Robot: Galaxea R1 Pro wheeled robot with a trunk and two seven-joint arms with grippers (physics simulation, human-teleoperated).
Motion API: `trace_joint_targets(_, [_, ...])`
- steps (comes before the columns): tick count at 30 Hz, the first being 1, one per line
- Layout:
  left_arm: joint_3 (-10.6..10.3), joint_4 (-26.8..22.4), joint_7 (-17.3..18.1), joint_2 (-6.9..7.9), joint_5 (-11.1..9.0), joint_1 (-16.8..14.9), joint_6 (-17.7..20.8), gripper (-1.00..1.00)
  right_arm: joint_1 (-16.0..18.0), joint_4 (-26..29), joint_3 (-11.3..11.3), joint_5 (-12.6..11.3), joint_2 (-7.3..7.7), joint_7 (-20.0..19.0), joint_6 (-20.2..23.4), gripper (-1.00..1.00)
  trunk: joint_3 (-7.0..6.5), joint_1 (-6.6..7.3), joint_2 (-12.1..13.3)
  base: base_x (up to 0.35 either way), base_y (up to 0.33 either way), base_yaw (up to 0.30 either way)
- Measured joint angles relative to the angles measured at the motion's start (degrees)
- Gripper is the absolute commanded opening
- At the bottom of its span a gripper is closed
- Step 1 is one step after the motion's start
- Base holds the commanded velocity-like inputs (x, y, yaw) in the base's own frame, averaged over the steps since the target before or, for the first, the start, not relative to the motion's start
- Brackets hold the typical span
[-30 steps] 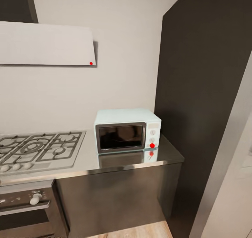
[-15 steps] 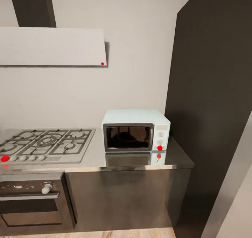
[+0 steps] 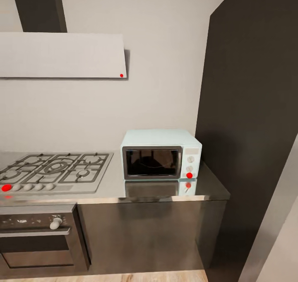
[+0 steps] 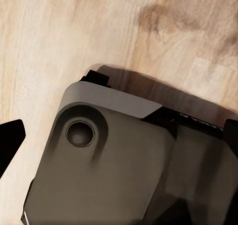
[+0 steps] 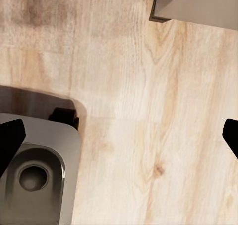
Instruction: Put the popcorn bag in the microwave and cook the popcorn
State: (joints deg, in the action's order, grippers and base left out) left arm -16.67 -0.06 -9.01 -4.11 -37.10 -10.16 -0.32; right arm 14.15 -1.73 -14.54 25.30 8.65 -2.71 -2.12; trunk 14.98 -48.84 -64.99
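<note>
The pale blue-white microwave (image 3: 160,154) stands at the right end of the grey steel countertop (image 3: 111,187), its dark glass door shut and a red mark on its lowest knob (image 3: 189,175). The popcorn bag and the popcorn are out of view. My left gripper (image 4: 119,140) hangs open over the wooden floor and my own grey base (image 4: 109,160), with nothing between its black fingertips (image 4: 10,140). My right gripper (image 5: 119,138) is open too, above bare wooden floor (image 5: 148,111), holding nothing.
A gas hob (image 3: 54,173) with grey grates lies left of the microwave, over a dark built-in oven (image 3: 37,240) with a white knob. A pale hood (image 3: 62,55) hangs on the wall. A tall dark cabinet (image 3: 252,108) closes the right side.
The head camera swung over the last second, so more of the hob and oven shows. Over the last half second the picture holds still. Nothing on the counter moved.
</note>
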Motion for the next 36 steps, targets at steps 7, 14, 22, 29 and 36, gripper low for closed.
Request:
trace_joint_targets(7, [0.0,0.0,0.0,0.00,0.0,0.0,0.0,1.00,0.0,-0.1,0.0,0.0,-0.13,0.1,0.8,1.00,0.00,0.00,0.0,0.000,0.000,0.000])
trace_joint_targets(14, [0.0,0.0,0.0,-0.09,0.0,0.0,0.0,1.00,0.1,5.4,-0.1,0.6,-6.68,-1.1,0.4,1.00,-0.01,0.00,0.0,0.000,0.000,0.000])
trace_joint_targets(22, [0.0,0.0,0.0,-0.01,0.1,0.0,0.0,1.00,0.1,41.0,-0.3,-0.2,-9.62,-7.6,22.8,1.00,-0.01,0.00,0.0,0.000,0.000,0.000])
trace_joint_targets(29, [0.0,0.0,0.0,0.07,0.1,0.0,0.0,1.00,0.0,75.0,-0.4,-0.5,-9.99,-16.5,48.5,1.00,-0.01,0.00,0.0,0.000,0.000,0.000])
trace_joint_targets(36, [0.0,0.0,0.0,0.07,0.1,0.0,0.0,1.00,-0.1,88.9,2.7,-0.5,-10.86,-17.0,60.8,1.00,0.00,0.00,0.0,0.000,0.000,0.000])
